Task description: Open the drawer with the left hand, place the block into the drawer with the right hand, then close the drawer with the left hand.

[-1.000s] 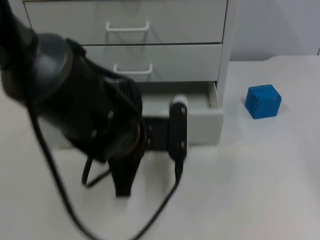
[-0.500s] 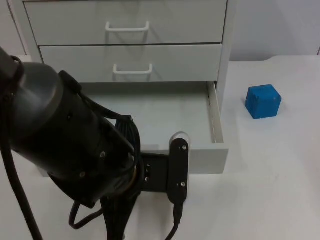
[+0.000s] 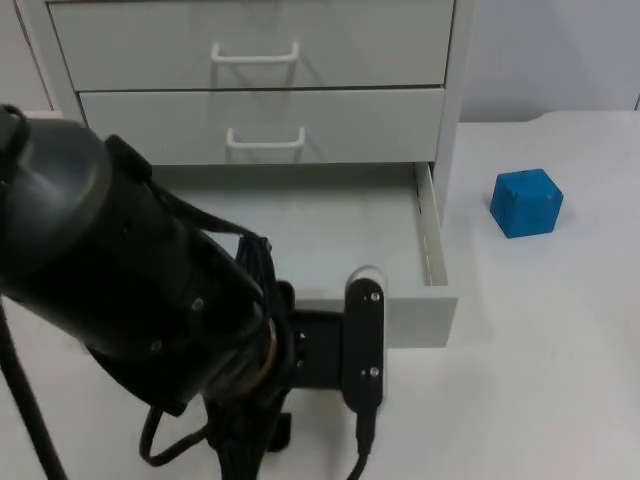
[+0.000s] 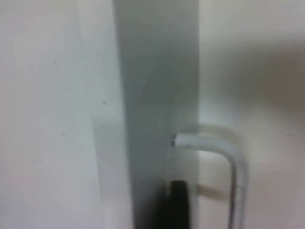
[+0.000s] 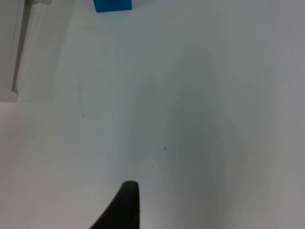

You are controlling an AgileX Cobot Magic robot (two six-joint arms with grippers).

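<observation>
The left gripper (image 3: 362,300) sits at the handle (image 4: 224,157) of the bottom drawer (image 3: 330,240), pulled open to receive the single blue block (image 3: 526,202), which waits on the counter (image 3: 540,380) right of the three-drawer cabinet (image 3: 270,90). Its jaws are opening. The right arm waits, jaws unreadable.

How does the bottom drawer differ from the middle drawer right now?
The bottom drawer is pulled well out of the cabinet, its inside open to view; the middle drawer sits shut, flush with the cabinet front. The left gripper is at the bottom drawer's handle; the middle drawer's handle has nothing at it. Both are pale grey with white loop handles.
</observation>
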